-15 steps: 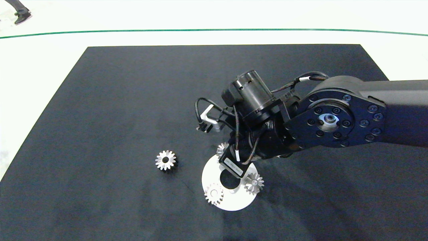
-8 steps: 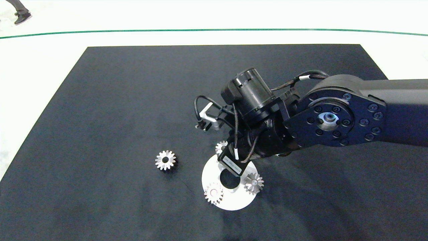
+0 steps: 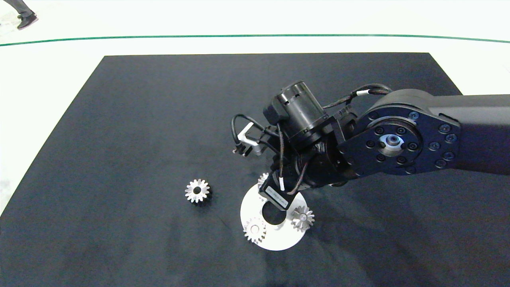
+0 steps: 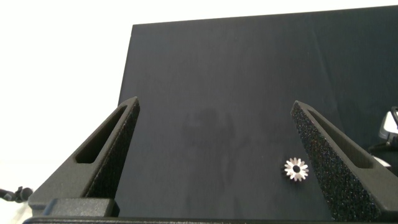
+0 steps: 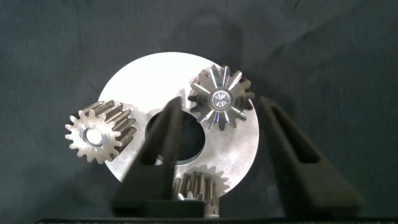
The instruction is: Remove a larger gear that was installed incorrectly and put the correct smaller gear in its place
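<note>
No readable writing. Right gripper point(image 5: 217, 140), fingers half open, hovers over the disc point(image 5: 239, 158); loose gear point(image 3: 197, 190) at its nine o'clock; left gripper point(image 4: 214, 155) wide, empty.

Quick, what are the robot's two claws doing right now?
Left end effector: open, holding nothing, away from the gears.
Right end effector: open, empty, above the round plate.

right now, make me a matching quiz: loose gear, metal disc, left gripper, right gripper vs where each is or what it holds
Things:
1. loose star-toothed gear
2. metal disc
3. left gripper
4. right gripper

States:
a. open, over the disc
b. carries three gears
c. open, away from the disc
d. alone on the black mat, off the disc

Pairs: 1-d, 2-b, 3-c, 4-a
</note>
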{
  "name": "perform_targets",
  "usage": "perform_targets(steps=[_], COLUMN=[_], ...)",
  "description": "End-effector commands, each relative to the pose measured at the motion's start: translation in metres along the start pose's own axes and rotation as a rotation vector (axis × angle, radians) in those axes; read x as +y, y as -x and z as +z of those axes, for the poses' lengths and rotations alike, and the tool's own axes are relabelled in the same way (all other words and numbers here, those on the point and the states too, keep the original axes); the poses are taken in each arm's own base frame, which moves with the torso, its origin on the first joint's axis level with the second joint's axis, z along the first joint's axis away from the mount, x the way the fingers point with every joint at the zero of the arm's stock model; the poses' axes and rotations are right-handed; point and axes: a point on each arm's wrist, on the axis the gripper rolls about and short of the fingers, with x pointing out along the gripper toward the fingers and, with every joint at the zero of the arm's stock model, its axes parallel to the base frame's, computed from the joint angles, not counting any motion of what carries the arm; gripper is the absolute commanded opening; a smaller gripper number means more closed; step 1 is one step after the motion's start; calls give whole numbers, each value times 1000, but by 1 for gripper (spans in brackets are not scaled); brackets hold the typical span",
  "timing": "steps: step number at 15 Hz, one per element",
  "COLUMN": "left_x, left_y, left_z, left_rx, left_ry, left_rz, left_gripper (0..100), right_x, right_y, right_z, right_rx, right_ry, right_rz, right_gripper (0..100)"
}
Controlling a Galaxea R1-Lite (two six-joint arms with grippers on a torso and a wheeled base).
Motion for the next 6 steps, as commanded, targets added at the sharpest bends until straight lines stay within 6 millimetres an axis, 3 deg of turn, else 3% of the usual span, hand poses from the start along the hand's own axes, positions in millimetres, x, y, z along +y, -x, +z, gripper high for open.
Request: perform_targets(steps=[1,2,4,6], left_x=[0,0,0,1], left_y=[0,0,1,7], left_z=[0,1,0,-2], left_rx=[3,0,3,-11], left_ry=[-1,0,-1,26], left_rz=[1,1,1,2], left_gripper=[100,100,100,100], right_x=[-1,-2,-16,-39], right_y=[4,10,48,103], right_z=[1,0,4,9], right_rx=[-6,-14,-98,-273], right_ry=[3,0,-27,-111], right_rz=[-2,-6,-56,-223], right_gripper=[100,100,100,100])
